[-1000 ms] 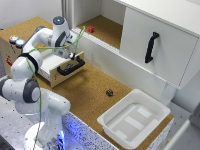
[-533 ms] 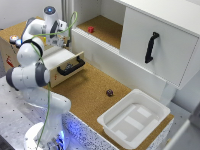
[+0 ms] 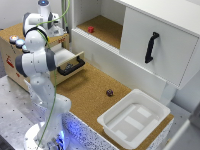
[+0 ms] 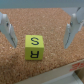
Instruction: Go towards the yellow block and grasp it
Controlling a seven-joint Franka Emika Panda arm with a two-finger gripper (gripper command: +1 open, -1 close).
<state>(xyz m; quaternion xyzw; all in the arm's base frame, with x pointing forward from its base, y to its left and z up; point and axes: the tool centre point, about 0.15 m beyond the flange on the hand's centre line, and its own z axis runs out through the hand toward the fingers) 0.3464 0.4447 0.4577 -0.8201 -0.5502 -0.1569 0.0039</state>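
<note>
The yellow block (image 4: 34, 47) is a small bright yellow cube with black letters, lying on a cork surface in the wrist view. My gripper (image 4: 40, 31) is open above it. One finger (image 4: 6, 30) shows on one side of the block and the other finger (image 4: 74, 30) on the other side, both clear of it. In the exterior view the arm (image 3: 40, 35) reaches up at the back left, over the wooden box, and the yellow block is mostly hidden behind it.
A small red block (image 3: 91, 29) lies on the open cabinet shelf. A dark maroon block (image 3: 109, 92) lies on the cork table. A white tray (image 3: 112, 125) stands at the front. An open drawer (image 3: 70, 67) and round buttons (image 3: 17, 41) are beside the arm.
The arm has swung from above the open drawer back and towards the exterior view's left, and now stands more upright over the wooden box.
</note>
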